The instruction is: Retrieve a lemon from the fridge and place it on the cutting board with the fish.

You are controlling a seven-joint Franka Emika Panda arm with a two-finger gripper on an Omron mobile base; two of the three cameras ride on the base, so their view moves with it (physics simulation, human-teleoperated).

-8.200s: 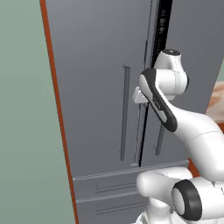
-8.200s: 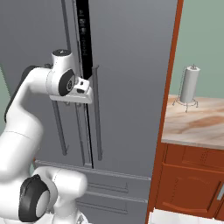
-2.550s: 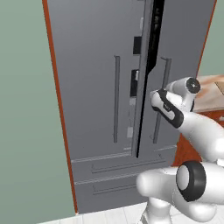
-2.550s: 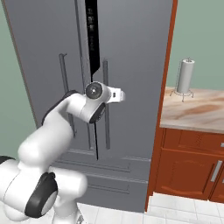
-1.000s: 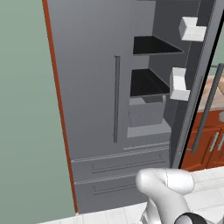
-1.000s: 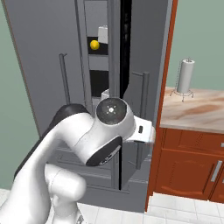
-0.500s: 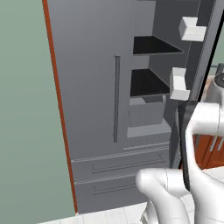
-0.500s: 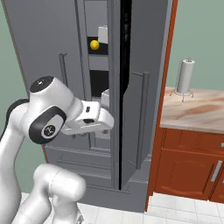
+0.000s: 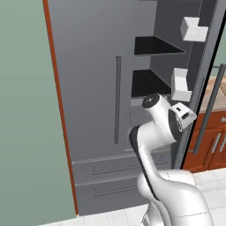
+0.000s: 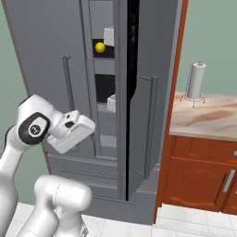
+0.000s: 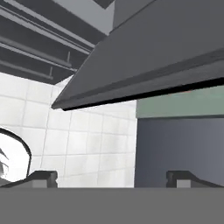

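The dark grey fridge (image 9: 88, 79) stands with its right door (image 10: 155, 88) swung open, black shelves showing inside. The lemon (image 10: 99, 46), small and bright yellow, sits on an upper shelf next to a white bin. My gripper (image 11: 113, 178) is open, its two dark fingertips (image 11: 41, 178) far apart with nothing between them. The hand (image 10: 71, 132) hovers low in front of the open compartment, well below the lemon, and looks down past the door's lower edge at the floor tiles. The cutting board and the fish are out of view.
White door bins (image 9: 193, 28) hang on the open door to my right. Beyond the fridge is a marble counter (image 10: 208, 115) with a paper towel holder (image 10: 196, 81) over red-brown cabinets (image 10: 199, 180). The fridge's lower drawers (image 9: 110, 176) are closed.
The arm has swung left from beside the door, and the hand now sits in front of the open fridge. The jaws have spread wider. The door stays open.
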